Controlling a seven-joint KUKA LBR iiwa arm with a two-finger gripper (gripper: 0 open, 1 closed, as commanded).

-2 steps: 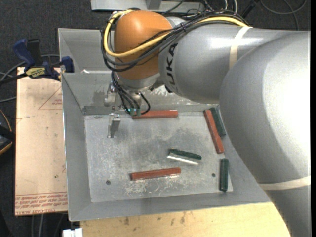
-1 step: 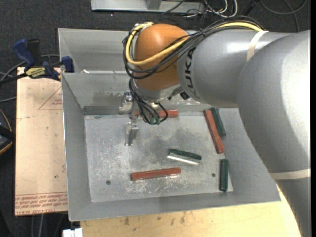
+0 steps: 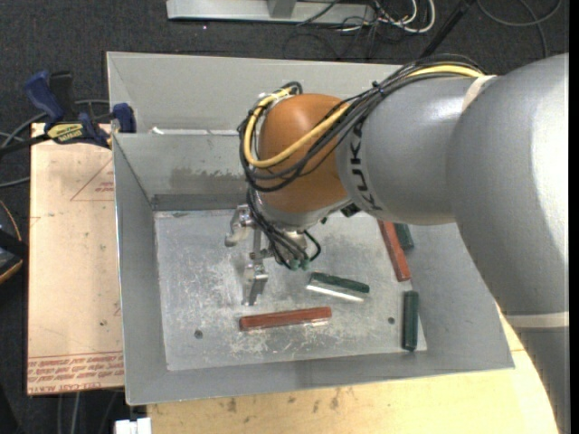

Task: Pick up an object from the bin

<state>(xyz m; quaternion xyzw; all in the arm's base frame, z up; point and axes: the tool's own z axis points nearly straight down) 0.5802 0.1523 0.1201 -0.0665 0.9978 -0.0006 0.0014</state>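
Though the gripper (image 3: 256, 287) is seen close over the left end of a reddish-brown bar (image 3: 285, 318) laid flat near the bin's (image 3: 181, 333) front, its opening and hold cannot be told.

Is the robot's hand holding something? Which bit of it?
It holds nothing that I can see. The gripper hangs low over the bin floor, close to the long red-brown bar, which lies flat and ungrasped.
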